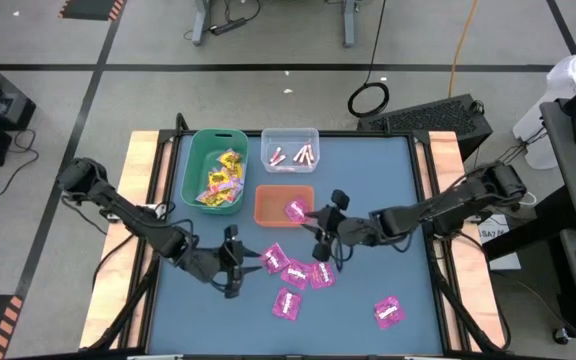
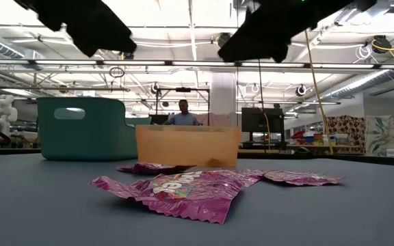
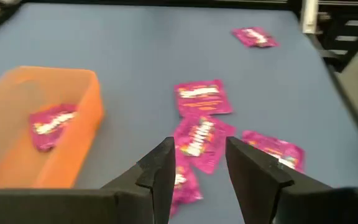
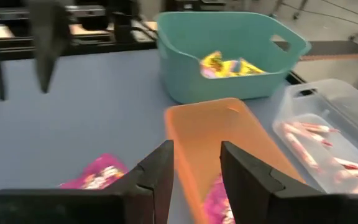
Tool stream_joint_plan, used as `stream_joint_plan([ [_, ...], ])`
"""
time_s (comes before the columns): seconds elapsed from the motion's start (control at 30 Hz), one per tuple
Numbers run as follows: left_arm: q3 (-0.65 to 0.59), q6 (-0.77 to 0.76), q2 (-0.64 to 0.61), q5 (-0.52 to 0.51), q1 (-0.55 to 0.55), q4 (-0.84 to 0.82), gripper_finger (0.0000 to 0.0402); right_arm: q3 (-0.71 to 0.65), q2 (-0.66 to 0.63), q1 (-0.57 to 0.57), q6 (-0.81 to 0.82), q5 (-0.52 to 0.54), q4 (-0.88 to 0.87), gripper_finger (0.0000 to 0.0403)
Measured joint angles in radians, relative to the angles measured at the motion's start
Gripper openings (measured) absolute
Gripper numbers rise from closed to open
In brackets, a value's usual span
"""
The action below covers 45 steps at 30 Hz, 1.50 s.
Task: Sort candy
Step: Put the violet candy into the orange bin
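Several magenta-pink packets lie flat on the blue table, a cluster at the middle and one near the front right. One more packet lies in the orange bin. The green bin holds yellow packets. The clear bin holds pale pink-white sticks. My left gripper is open and empty, above the table just left of the cluster. My right gripper is open and empty, by the orange bin's right side.
The three bins stand along the far half of the table, with raised wooden rails on both sides. In the low view the orange bin and green bin stand behind the packets. A person shows far off in the room.
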Motion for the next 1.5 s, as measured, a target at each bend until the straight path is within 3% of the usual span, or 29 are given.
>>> stream_joint_plan([
  [0.17,0.000,-0.073,0.001,0.000,-0.053,0.000,0.0160,0.000,-0.007,0.080,-0.009,-0.002,-0.015,0.0123],
  [0.37,0.000,-0.128,0.076,-0.011,-0.078,0.023,0.0230,0.000,-0.007,0.178,-0.065,-0.001,-0.051,0.0123],
  [0.5,0.000,-0.057,0.177,-0.012,-0.078,0.101,0.0274,0.000,-0.005,0.241,-0.091,-0.002,-0.051,0.0123],
  [0.6,0.014,0.002,0.246,-0.010,-0.078,0.150,0.0286,0.000,0.000,0.271,-0.091,-0.002,-0.051,0.0123],
  [1.07,0.022,-0.018,0.404,0.017,-0.027,0.196,0.0229,-0.001,0.072,0.305,-0.083,0.029,-0.042,0.0123],
  [1.5,0.023,0.160,0.513,0.065,0.026,0.311,0.0194,-0.001,0.075,0.305,-0.086,0.031,-0.042,0.0123],
])
